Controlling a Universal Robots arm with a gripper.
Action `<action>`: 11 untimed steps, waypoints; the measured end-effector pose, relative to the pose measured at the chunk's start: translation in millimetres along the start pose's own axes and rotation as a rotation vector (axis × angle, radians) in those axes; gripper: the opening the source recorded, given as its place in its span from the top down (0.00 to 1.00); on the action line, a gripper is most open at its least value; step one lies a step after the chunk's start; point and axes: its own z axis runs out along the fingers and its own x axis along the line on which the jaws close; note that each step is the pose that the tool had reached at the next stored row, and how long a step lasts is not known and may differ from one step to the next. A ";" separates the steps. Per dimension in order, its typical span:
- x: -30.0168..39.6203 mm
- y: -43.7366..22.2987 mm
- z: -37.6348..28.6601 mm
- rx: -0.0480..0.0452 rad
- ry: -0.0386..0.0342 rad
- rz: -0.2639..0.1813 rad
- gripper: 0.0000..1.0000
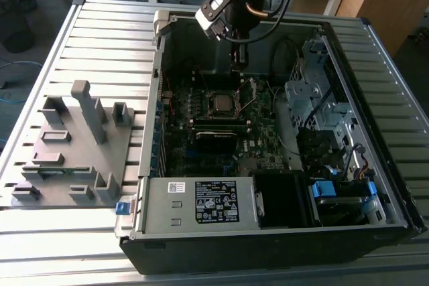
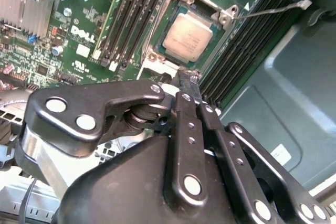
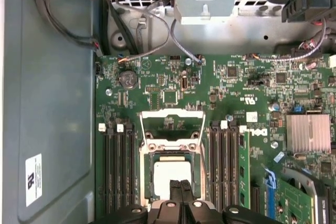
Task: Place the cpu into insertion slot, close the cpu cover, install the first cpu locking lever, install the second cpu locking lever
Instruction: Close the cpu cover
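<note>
**Figure: cpu seated, cover open.** You are looking at the cpu (image 3: 172, 171), which is lying flat inside the insertion slot (image 3: 146, 177) with its pale metal top facing up. In the exterior view, chip and socket are sitting just above the centre of the frame, on the green motherboard (image 1: 261, 138).

The cpu cover (image 3: 170, 114) is standing open. It is swung back on its hinge at the side of the slot nearest the end effector, so it is leaving the chip uncovered. A thin wire lever (image 2: 268, 10) is angling away from one corner of the socket, across the long black memory slots (image 2: 247, 40).

The end effector (image 2: 188, 75) is hovering at the edge of the slot nearest the open cover. Its two black fingers (image 3: 175, 195) are pressing together, narrow, with nothing gripped between them. You cannot tell whether the tips are touching the socket rim.

In the exterior view the arm is hanging from the top centre of the frame, inside the open computer case (image 1: 268, 249). The case is lying on its side on the slatted table (image 1: 107, 25). A grey fixture plate with upright pegs (image 1: 74, 138) is resting at the left of the frame, just beside the case.
</note>
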 end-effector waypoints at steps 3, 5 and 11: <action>0.1 2.4 0.0 0.0000 -0.0001 0.000 0.90; 0.1 2.4 0.0 0.0000 0.0000 0.000 0.90; 0.1 3.8 0.2 0.0000 0.0001 0.000 0.90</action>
